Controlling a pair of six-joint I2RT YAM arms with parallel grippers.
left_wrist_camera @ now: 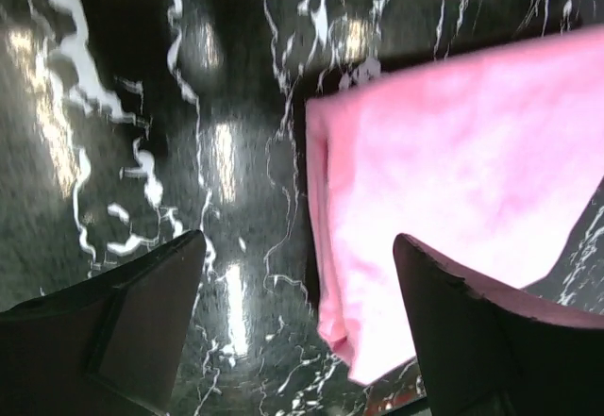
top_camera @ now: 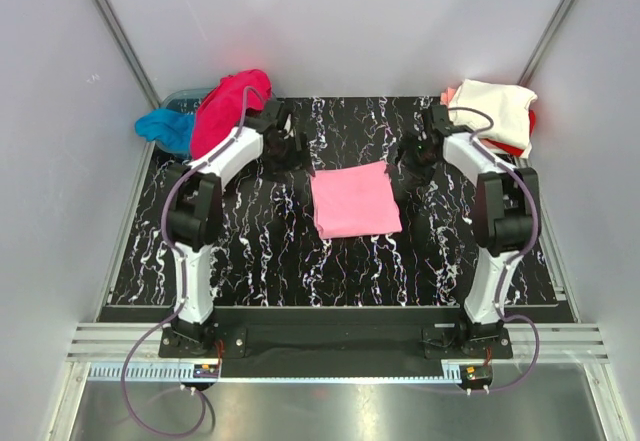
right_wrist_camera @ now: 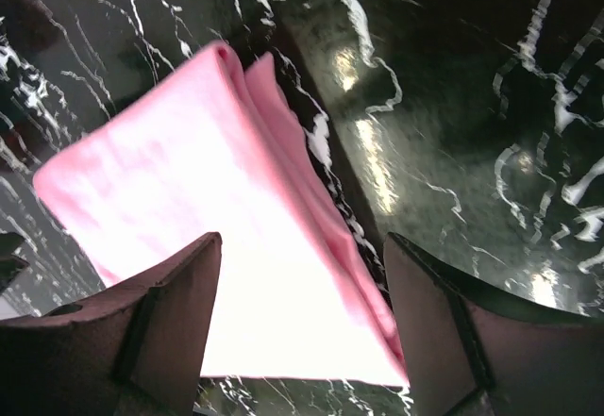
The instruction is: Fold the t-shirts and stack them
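A light pink t-shirt (top_camera: 355, 200) lies folded into a flat square at the middle of the black marble table; it also shows in the left wrist view (left_wrist_camera: 453, 180) and the right wrist view (right_wrist_camera: 198, 218). My left gripper (top_camera: 285, 147) is open and empty, above the table just beyond the shirt's far left corner. My right gripper (top_camera: 413, 151) is open and empty, just beyond its far right corner. A hot pink shirt (top_camera: 225, 106) and a bright blue shirt (top_camera: 165, 126) are heaped at the back left. A cream white shirt (top_camera: 495, 111) lies folded on red cloth (top_camera: 522, 139) at the back right.
A grey-blue basin (top_camera: 185, 94) sits under the heap at the back left. White walls close in the table (top_camera: 260, 251) on three sides. A metal rail (top_camera: 330, 346) runs along the near edge by the arm bases.
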